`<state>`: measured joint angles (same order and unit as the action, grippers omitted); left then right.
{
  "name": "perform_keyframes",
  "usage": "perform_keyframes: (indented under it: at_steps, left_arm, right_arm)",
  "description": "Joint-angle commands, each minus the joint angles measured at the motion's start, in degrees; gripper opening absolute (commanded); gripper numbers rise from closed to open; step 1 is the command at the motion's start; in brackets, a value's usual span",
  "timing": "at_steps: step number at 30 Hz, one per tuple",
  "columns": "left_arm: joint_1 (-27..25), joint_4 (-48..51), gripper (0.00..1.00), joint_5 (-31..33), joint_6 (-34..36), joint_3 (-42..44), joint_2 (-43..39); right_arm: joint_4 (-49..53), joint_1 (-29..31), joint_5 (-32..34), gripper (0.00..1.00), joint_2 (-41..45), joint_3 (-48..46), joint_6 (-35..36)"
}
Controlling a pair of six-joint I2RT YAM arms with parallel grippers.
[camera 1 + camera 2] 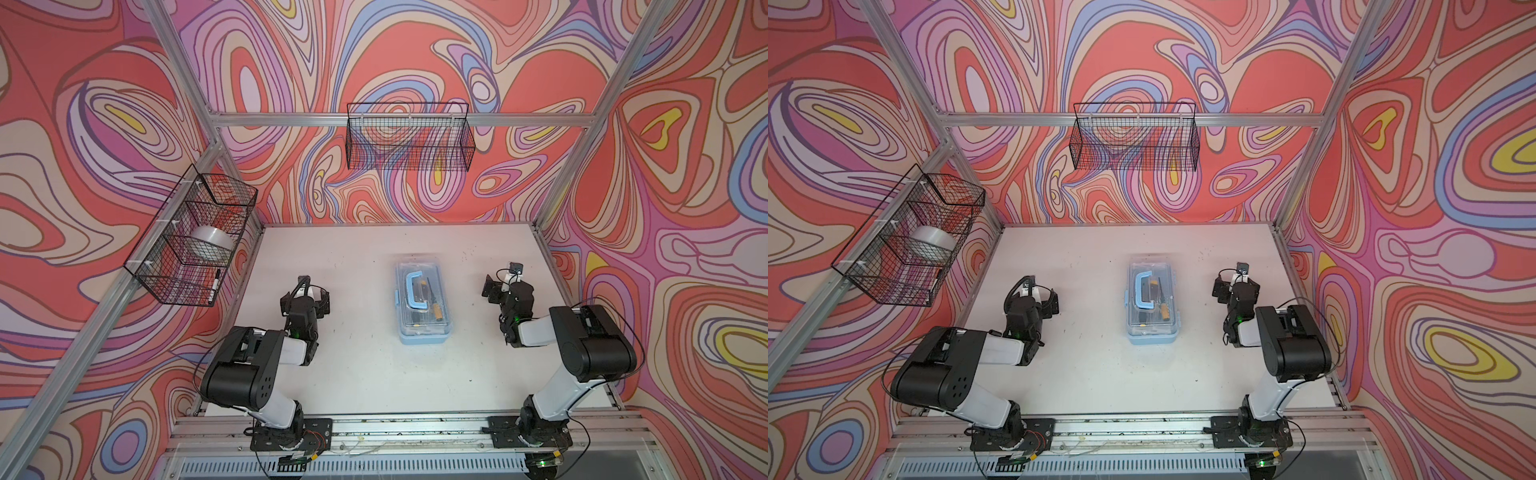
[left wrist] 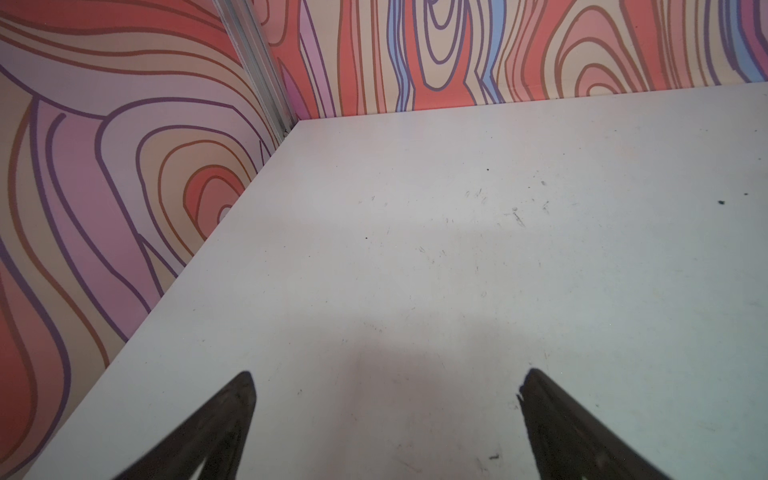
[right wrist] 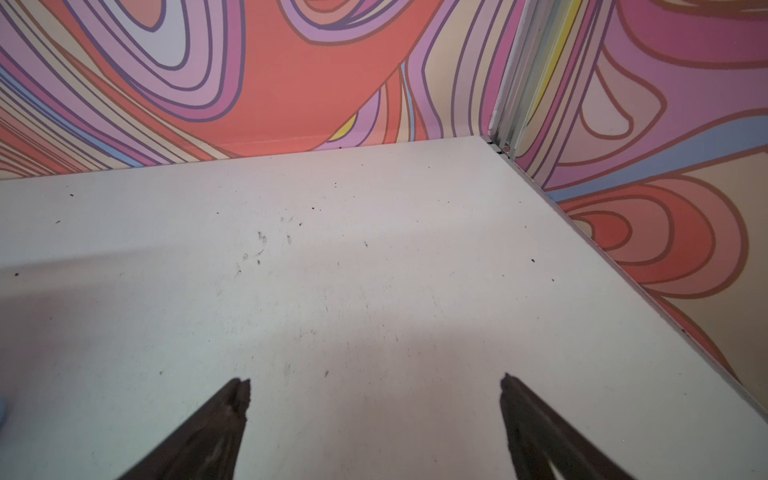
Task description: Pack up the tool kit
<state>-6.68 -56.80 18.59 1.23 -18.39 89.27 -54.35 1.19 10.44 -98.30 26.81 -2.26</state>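
The tool kit (image 1: 422,305) (image 1: 1152,309) is a light-blue box standing on the middle of the white table (image 1: 353,249). Its clear lid is down, and the blue handle (image 1: 415,293) lies flat on top. Through the lid I see dark and yellow-handled tools inside. My left gripper (image 1: 305,299) (image 1: 1032,297) hovers to the left of the box, open and empty. In the left wrist view its fingertips (image 2: 245,386) stand wide apart over bare table. My right gripper (image 1: 509,286) (image 1: 1235,286) hovers to the right of the box. It too is open, with only table between its fingertips (image 3: 509,388).
A black wire basket (image 1: 191,241) on the left wall holds a white bowl and a marker (image 1: 216,282). Another wire basket (image 1: 409,137) hangs on the back wall. Aluminium frame posts stand at the table's back corners.
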Motion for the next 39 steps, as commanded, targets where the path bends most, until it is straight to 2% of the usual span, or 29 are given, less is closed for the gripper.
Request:
perform_keyframes:
  at_steps: [1,34,39]
  left_arm:
    - [0.4,-0.8,1.0,-0.2,-0.3,-0.8,-0.1]
    - [0.4,-0.8,1.0,-0.1,-0.3,-0.8,-0.1]
    - [0.4,-0.8,1.0,-0.2,-0.3,-0.8,0.0]
  right_arm:
    - [0.0,-0.1,-0.5,0.98,-0.1,0.4,-0.3]
    - [1.4,-0.1,-0.5,0.98,-0.6,1.4,0.0]
    - [-1.0,0.0,-0.6,0.98,0.0,-0.1,0.0]
